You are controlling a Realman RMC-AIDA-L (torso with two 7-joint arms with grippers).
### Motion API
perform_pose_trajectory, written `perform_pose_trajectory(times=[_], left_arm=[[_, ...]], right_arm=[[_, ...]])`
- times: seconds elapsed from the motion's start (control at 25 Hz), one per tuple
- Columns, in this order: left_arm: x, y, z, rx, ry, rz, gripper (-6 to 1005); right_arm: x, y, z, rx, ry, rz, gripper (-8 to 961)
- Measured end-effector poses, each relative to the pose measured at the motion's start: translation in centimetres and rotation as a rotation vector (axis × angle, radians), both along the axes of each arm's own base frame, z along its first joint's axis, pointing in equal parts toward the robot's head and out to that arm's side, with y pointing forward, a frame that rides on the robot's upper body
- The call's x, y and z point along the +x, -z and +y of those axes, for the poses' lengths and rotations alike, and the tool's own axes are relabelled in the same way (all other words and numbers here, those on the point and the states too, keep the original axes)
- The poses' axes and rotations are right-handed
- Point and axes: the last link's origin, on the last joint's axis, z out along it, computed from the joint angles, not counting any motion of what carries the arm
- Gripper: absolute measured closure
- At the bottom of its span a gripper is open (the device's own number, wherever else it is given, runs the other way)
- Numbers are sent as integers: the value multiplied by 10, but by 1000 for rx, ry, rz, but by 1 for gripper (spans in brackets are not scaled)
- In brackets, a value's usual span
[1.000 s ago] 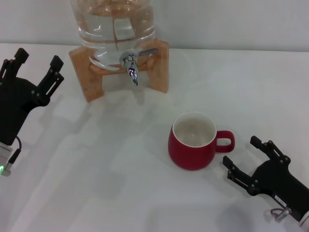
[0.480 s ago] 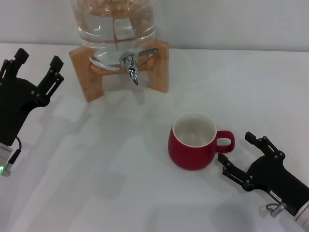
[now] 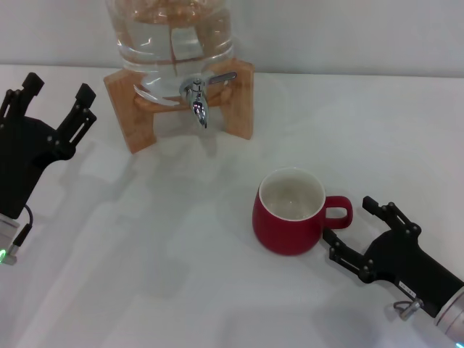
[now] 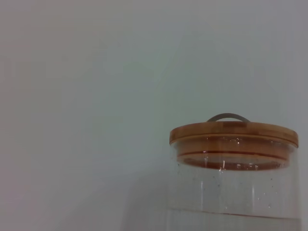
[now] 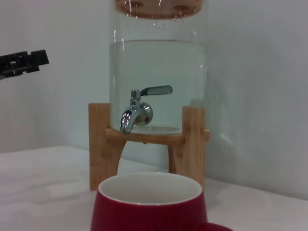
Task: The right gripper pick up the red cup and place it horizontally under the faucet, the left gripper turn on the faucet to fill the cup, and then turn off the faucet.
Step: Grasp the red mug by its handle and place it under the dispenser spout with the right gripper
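The red cup (image 3: 289,212) stands upright on the white table, cream inside, its loop handle pointing toward my right gripper (image 3: 349,221). That gripper is open, its fingertips flanking the handle from the near right without touching the cup. In the right wrist view the red cup (image 5: 150,207) fills the lower middle. The chrome faucet (image 3: 197,96) juts from the glass water jar with its lever turned to the right; the same faucet (image 5: 137,108) appears behind the cup. My left gripper (image 3: 56,88) rests open at the far left, apart from the faucet.
A glass water jar (image 3: 172,40) sits on a wooden stand (image 3: 243,101) at the back of the table. Its wooden lid (image 4: 234,134) shows in the left wrist view. A pale wall stands behind it.
My right gripper has slid leftward toward the cup, bringing its fingertips up beside the handle. The cup, faucet and left gripper have not moved.
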Motion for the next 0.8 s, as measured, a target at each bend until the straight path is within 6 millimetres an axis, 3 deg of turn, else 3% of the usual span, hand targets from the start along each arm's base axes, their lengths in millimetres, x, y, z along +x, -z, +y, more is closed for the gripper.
perform_pose_trajectory(times=[0.8], left_arm=[[0,0,1,0,1,0,124]], right_arm=[[-2,-2,7,20,9,8,101]])
